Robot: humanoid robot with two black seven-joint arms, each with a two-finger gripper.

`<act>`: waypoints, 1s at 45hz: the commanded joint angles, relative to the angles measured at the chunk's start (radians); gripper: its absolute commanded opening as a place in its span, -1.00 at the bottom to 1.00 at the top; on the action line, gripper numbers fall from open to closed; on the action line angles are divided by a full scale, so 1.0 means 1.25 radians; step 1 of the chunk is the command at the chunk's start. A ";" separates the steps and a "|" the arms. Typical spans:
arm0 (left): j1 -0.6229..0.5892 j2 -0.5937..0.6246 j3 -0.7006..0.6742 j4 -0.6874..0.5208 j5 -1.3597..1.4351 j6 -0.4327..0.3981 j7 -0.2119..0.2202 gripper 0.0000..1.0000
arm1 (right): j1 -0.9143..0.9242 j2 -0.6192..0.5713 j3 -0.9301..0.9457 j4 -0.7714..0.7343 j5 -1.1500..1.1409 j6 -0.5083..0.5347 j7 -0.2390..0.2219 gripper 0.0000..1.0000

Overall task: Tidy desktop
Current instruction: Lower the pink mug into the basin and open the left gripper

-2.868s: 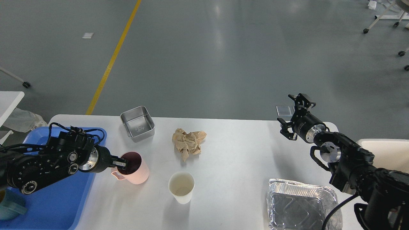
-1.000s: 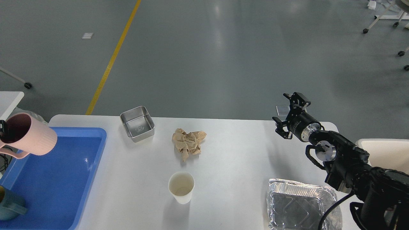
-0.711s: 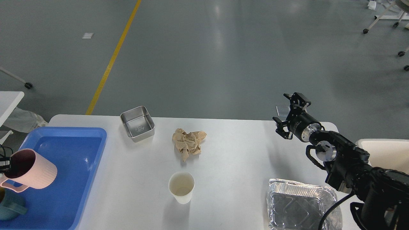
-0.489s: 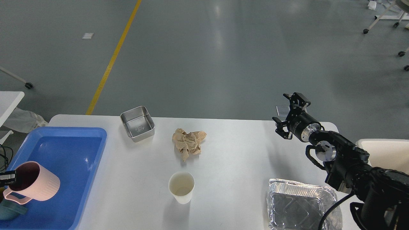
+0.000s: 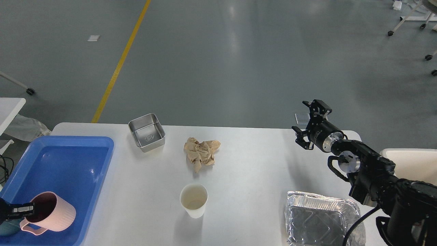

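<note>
The white desktop [image 5: 252, 171] carries a square metal tin [image 5: 147, 132], a crumpled brown paper [image 5: 201, 152], a white paper cup [image 5: 194, 200] and a foil tray [image 5: 322, 220]. My left gripper [image 5: 25, 208] shows only at the left edge, shut on the rim of a pink mug [image 5: 51, 213], low over the near part of the blue tray [image 5: 65, 177]. My right gripper [image 5: 310, 124] is open and empty, held above the desktop's far right corner.
A teal mug [image 5: 6, 228] lies at the tray's near left edge beside the pink mug. A small white side table [image 5: 8, 109] stands at the far left. A white object [image 5: 413, 164] sits to the right behind my right arm.
My left gripper lifted the pink mug off the desktop, carried it left over the blue tray and lowered it toward the tray's near end. My right gripper shifted slightly.
</note>
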 commanded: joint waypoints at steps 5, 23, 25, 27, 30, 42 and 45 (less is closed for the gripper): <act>0.001 -0.013 -0.003 0.014 -0.007 -0.001 0.000 -0.73 | 0.000 0.001 0.000 0.000 0.000 0.000 0.000 1.00; -0.001 -0.025 -0.010 0.014 -0.054 0.004 -0.011 0.32 | 0.004 0.004 0.000 0.000 0.000 0.000 0.000 1.00; -0.001 -0.023 -0.015 0.014 -0.062 0.005 -0.016 0.48 | 0.004 0.004 0.000 0.000 0.000 0.000 0.000 1.00; -0.001 -0.015 -0.029 0.012 -0.078 0.004 -0.026 0.60 | 0.004 0.004 0.000 0.000 0.000 -0.002 0.000 1.00; -0.001 -0.007 -0.046 0.011 -0.106 -0.001 -0.043 0.70 | 0.005 0.004 0.000 0.000 0.000 -0.004 0.000 1.00; -0.009 0.093 -0.154 -0.015 -0.122 -0.049 -0.162 0.91 | 0.005 0.006 0.000 0.001 0.000 -0.005 0.000 1.00; -0.011 0.122 -0.214 -0.029 -0.122 -0.095 -0.188 0.91 | 0.006 0.005 -0.001 0.001 0.000 -0.005 0.000 1.00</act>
